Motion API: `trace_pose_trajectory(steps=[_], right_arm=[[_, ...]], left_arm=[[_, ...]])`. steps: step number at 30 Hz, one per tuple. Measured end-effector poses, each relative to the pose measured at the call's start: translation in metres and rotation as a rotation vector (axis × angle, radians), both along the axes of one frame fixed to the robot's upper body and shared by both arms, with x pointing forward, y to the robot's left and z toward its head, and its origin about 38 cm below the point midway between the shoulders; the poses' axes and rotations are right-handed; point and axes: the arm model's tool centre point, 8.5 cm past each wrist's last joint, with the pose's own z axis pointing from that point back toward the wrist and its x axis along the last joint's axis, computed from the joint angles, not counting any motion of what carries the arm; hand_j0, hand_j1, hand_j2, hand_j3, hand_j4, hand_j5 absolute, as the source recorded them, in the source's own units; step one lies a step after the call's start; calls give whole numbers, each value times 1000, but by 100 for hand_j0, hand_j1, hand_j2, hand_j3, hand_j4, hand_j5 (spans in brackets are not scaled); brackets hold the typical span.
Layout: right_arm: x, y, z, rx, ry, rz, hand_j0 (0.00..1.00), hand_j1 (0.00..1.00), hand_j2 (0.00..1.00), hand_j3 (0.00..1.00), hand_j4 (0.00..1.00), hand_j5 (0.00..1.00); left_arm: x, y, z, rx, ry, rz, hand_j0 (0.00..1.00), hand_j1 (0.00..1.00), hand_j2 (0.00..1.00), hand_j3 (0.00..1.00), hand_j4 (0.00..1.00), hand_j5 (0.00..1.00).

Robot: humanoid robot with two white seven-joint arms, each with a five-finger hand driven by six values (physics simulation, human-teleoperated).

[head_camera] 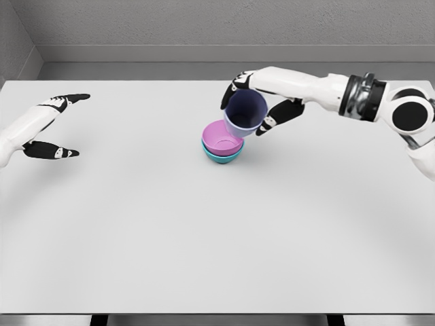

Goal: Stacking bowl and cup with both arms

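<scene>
A pink bowl (pixel 221 138) sits nested in a teal bowl (pixel 223 156) near the middle of the white table (pixel 204 238). Just above its right rim hangs a lavender cup (pixel 245 113), tilted with its mouth toward me. My right hand (pixel 253 102) is shut on that cup, with black fingers (pixel 270 122) wrapped around its upper left and the thumb at its right side. My left hand (pixel 58 125) stands open at the far left above the table, holding nothing, far from the bowls.
The table's back edge is a little way from a grey wall (pixel 204 27). My right forearm (pixel 319 88) stretches in from the right over the table's far part.
</scene>
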Motion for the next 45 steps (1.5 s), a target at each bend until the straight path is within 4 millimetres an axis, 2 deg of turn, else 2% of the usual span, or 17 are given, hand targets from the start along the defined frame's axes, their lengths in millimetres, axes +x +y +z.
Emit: trace_pose_trajectory(steps=[14,25,28,30,41,45], right_arm=[[10,27,-8,-4,-1,23,60,60,60,60,60,60],[18,33,-21,-20,20,7,60,60,60,60,60,60],[19,34,-23,-26,24,4,64,64,64,64,64,64],[19,34,-25,-28,26,2,77,77,77,77,77,77],[20,35,-25,-28,25,1,77,77,77,77,77,77],[20,35,-25,-28,26,0,97,97,97,97,97,97]], left_arm=[[0,-1,0,-2,0,-1,100,100,100,100,100,100],[0,-2,-1,-3,0,-2,100,100,100,100,100,100],[0,-2,-1,-3,0,-2,100,100,100,100,100,100],[1,-2,0,-5,-2,-3,100,100,100,100,100,100],[0,-4,-2,-7,2,-7,100,100,100,100,100,100],[1,-5,-1,-6,0,-9,100,100,100,100,100,100]])
